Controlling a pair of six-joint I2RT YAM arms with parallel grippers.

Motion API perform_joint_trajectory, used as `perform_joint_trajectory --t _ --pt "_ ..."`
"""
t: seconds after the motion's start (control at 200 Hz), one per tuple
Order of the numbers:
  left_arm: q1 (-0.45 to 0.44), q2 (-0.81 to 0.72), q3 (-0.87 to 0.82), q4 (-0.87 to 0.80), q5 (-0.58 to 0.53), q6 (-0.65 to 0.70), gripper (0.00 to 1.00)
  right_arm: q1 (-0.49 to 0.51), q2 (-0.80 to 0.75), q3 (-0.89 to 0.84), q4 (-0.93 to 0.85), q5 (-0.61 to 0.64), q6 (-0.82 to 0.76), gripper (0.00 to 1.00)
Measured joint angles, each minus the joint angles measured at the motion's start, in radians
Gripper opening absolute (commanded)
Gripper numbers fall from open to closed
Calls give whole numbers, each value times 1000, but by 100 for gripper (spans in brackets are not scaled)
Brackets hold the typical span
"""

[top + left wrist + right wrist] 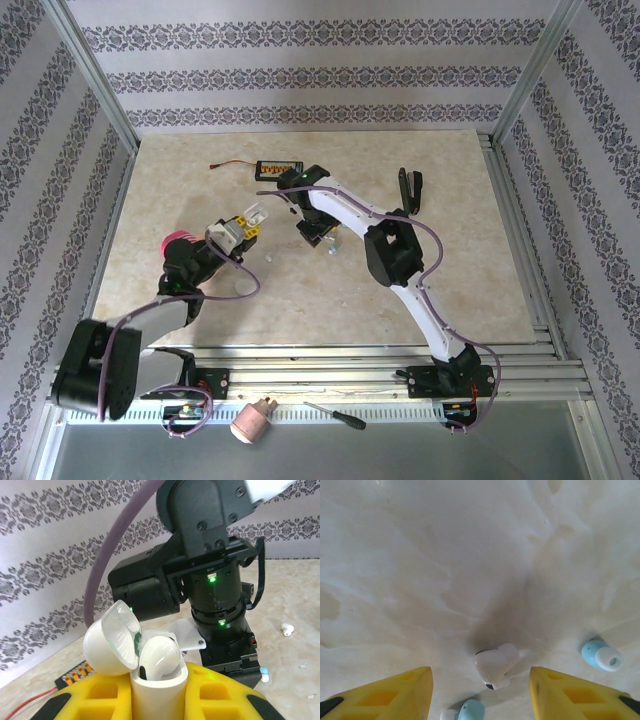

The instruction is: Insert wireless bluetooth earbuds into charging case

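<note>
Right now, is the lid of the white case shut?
No, the lid of the white case is tipped open to one side.

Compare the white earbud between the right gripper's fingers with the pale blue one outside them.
The white earbud is white with a dark end; the pale blue earbud has a white tip. The white one lies between the open fingers of the right gripper; the blue one lies beyond one finger. Both rest loose on the table, untouched by the fingers.
</note>
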Motion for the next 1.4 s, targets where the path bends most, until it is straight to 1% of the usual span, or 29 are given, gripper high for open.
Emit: perform_joint_trajectory --t 0.115,0.335,0.525,0.824,0.979,1.399 --pt "0 -53 -2 -56 -20 32 0 0 45 81 -62 -2 -24 53" --pt "4 -31 -3 -91 -24 49 0 0 130 219 -169 -4 -54 50" --pt "4 -18 -4 -91 -24 49 0 0 145 232 -198 -2 -59 45" --pt "4 -14 -4 -91 -20 49 0 -2 167 285 -202 4 -53 43" --pt "4 0 -4 -91 -17 49 0 -8 176 309 -199 4 -35 45" --pt "5 2 -4 -90 -17 49 0 -15 180 300 -200 3 -32 43"
